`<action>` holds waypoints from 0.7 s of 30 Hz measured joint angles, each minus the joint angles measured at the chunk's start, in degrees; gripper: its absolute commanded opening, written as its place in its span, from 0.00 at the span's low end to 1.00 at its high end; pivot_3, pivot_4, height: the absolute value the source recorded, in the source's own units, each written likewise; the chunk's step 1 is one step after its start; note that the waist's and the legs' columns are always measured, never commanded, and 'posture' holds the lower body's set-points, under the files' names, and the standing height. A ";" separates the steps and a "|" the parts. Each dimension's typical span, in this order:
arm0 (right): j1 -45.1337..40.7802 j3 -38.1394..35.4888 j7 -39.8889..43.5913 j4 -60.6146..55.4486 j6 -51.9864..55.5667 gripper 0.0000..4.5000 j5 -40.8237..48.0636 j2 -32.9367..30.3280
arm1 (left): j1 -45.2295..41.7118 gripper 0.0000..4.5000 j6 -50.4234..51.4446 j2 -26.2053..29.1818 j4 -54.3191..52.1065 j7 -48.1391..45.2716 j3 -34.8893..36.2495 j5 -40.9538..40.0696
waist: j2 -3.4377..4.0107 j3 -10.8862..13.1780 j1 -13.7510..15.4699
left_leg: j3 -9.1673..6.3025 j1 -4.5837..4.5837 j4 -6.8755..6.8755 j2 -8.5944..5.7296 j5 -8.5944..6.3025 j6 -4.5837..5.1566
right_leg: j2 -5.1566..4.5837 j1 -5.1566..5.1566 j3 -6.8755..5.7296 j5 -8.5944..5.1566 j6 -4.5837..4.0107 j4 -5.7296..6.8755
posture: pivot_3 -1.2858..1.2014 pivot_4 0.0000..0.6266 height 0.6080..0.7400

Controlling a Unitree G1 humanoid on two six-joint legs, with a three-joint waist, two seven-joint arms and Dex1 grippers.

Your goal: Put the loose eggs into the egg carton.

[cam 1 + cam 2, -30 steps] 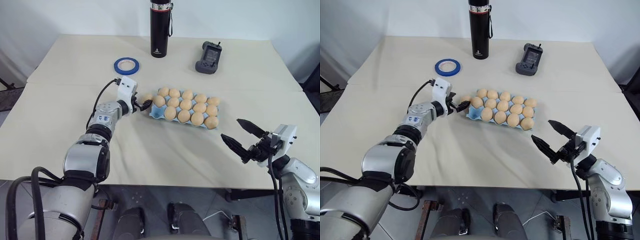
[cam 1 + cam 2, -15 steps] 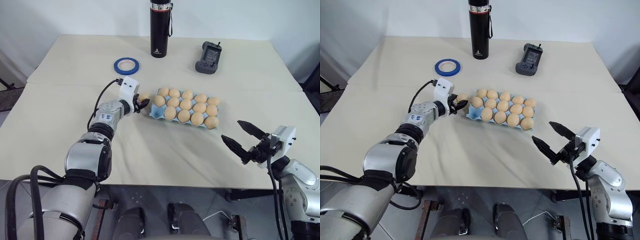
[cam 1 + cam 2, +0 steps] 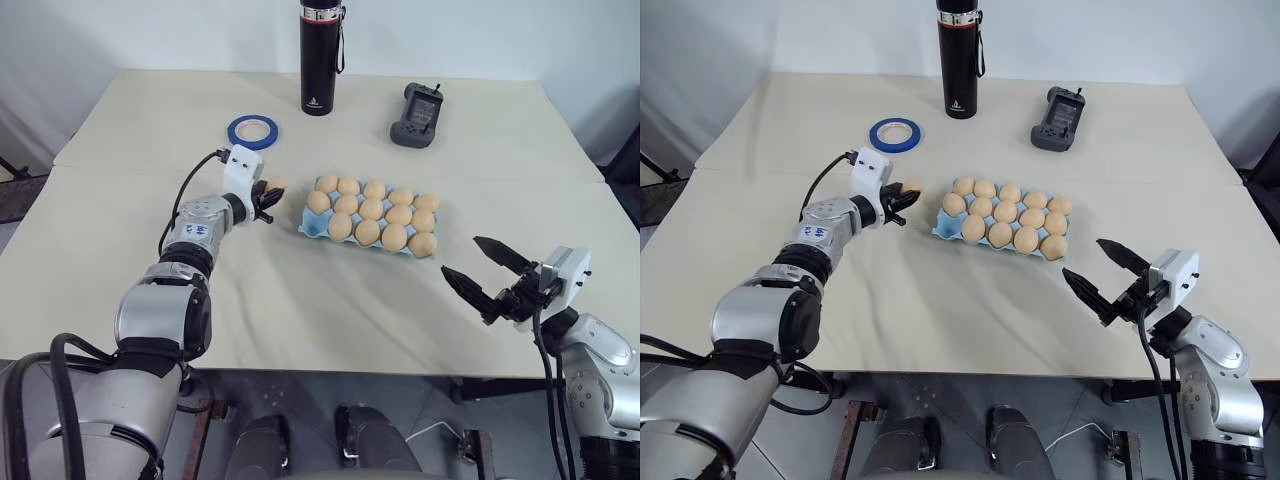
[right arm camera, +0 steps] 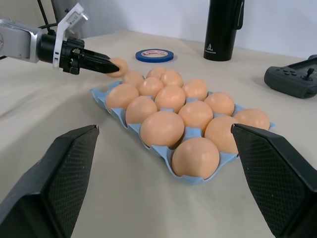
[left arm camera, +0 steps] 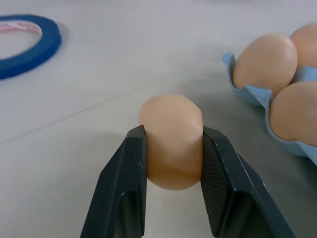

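Egg (image 3: pixel 276 185) held in left gripper (image 3: pixel 270 191), just left of egg carton (image 3: pixel 310 226) at mid-counter (image 3: pixel 120 250); carton shows one empty cup at its near-left corner, others filled. Right gripper (image 3: pixel 1103 276) hangs near-right, jaws apart, empty. Left wrist view: jaws clamped on egg's flanks, egg appears clear of counter. Right wrist view: egg sits beyond carton's far-left corner. Judgement: carry level, lower squarely into the empty cup, release only once seated; avoid knocking neighbours.
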 measured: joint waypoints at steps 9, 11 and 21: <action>-1.08 1.25 0.07 1.19 -0.01 1.00 -0.20 0.23 | 0.28 0.24 1.43 5.31 -6.67 -6.08 2.68 -4.55 | 0.00 0.00 -0.06 | 0.04 0.01 0.00 0.01 0.02 -0.03 | -0.01 -0.07 0.02 0.00 0.00 0.12 | 0.52 0.24 1.00; -1.10 1.68 0.07 1.32 -0.01 1.00 -0.26 0.32 | 1.23 0.24 2.87 6.33 -9.01 -7.75 3.57 -6.26 | 0.00 0.00 -0.04 | 0.05 0.01 0.02 0.01 0.01 -0.03 | -0.01 -0.07 0.02 0.00 0.00 0.14 | 0.52 0.24 1.00; -1.86 1.92 0.45 2.48 -0.05 1.00 -0.51 0.54 | 11.15 0.24 19.65 8.39 -29.00 -20.72 5.44 -16.20 | 0.00 0.00 -0.06 | 0.03 0.00 0.23 0.02 0.03 -0.01 | -0.03 -0.06 0.04 -0.01 -0.02 0.31 | 0.52 0.24 1.00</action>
